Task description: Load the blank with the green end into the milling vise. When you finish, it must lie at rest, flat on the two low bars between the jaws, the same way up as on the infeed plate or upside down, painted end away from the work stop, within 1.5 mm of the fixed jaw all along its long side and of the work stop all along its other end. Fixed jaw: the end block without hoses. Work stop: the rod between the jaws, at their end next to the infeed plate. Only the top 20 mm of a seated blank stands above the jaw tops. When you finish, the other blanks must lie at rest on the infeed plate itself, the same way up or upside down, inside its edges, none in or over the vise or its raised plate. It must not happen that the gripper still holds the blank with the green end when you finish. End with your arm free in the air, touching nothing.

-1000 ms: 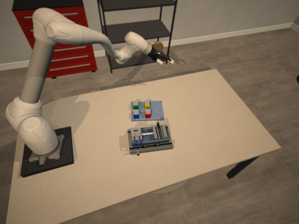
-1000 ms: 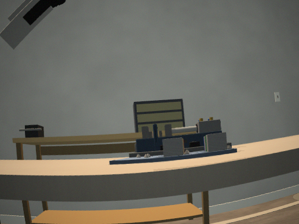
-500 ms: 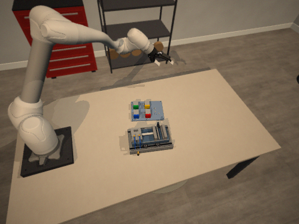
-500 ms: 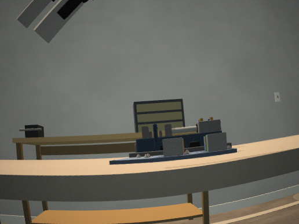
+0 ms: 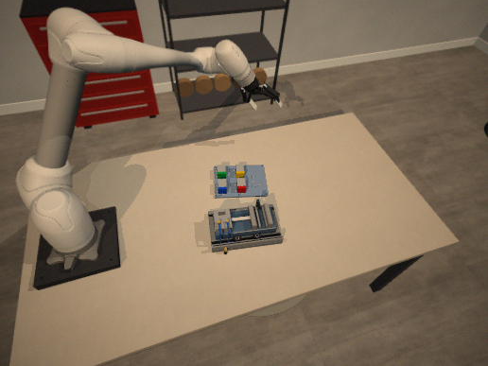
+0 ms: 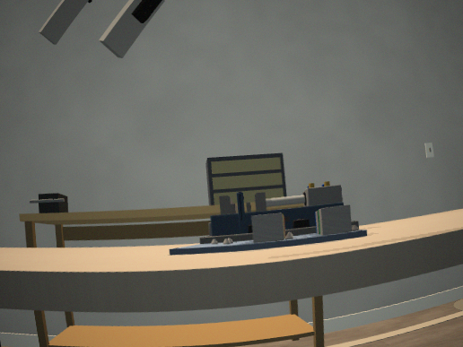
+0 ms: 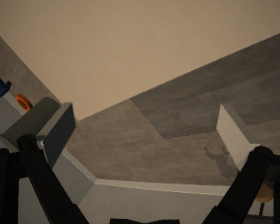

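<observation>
The blank with the green end [image 5: 221, 174] [image 6: 334, 219] lies on the blue infeed plate [image 5: 257, 183] [image 6: 202, 247], at its far left corner in the top view. The milling vise [image 5: 245, 225] [image 6: 269, 213] stands just in front of the plate, its slot empty. Its jaw with blue hoses [image 5: 220, 230] is on the left, the fixed jaw [image 5: 270, 216] on the right, and the work stop rod [image 5: 257, 204] is at the plate end. My gripper [image 5: 267, 103] [image 6: 81, 40] [image 7: 146, 115] is open and empty. It hangs high above the table's far edge, well away from the plate.
Blanks with yellow [image 5: 240, 173], blue [image 5: 222, 189] and red [image 5: 241, 188] ends also lie on the infeed plate. The tan table [image 5: 331, 201] [image 7: 125, 35] carries the robot base [image 5: 76, 253] at the left. A dark shelf rack [image 5: 222, 45] and a red drawer cabinet [image 5: 113, 93] stand behind.
</observation>
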You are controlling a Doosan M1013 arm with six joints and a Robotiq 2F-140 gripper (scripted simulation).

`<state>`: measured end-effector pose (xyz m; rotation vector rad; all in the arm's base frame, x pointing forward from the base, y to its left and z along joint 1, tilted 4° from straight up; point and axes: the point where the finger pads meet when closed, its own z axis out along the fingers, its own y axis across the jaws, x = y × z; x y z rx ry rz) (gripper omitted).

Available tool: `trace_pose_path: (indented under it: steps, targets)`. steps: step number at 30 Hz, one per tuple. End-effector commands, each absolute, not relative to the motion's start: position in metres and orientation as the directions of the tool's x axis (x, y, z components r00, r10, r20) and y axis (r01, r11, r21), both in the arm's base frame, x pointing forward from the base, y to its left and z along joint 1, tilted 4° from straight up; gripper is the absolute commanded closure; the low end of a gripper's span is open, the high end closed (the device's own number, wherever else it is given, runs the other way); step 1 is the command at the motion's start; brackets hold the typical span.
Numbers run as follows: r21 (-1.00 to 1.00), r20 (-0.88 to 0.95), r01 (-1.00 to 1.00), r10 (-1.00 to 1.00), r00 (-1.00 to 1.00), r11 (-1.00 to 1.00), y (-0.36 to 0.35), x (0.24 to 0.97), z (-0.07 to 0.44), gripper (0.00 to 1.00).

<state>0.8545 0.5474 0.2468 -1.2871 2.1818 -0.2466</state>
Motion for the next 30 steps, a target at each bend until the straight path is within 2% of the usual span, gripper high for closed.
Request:
trace_pose_path:
  steps: [1, 30]
  targets:
    - [-0.424, -0.38, -0.754, -0.854, -0.355, 0.502, 0.544, 0.853, 0.247, 0.0]
    - [-0.222, -0.195, -0.942, -0.958, -0.209, 0.251, 0.493, 0.816, 0.261, 0.0]
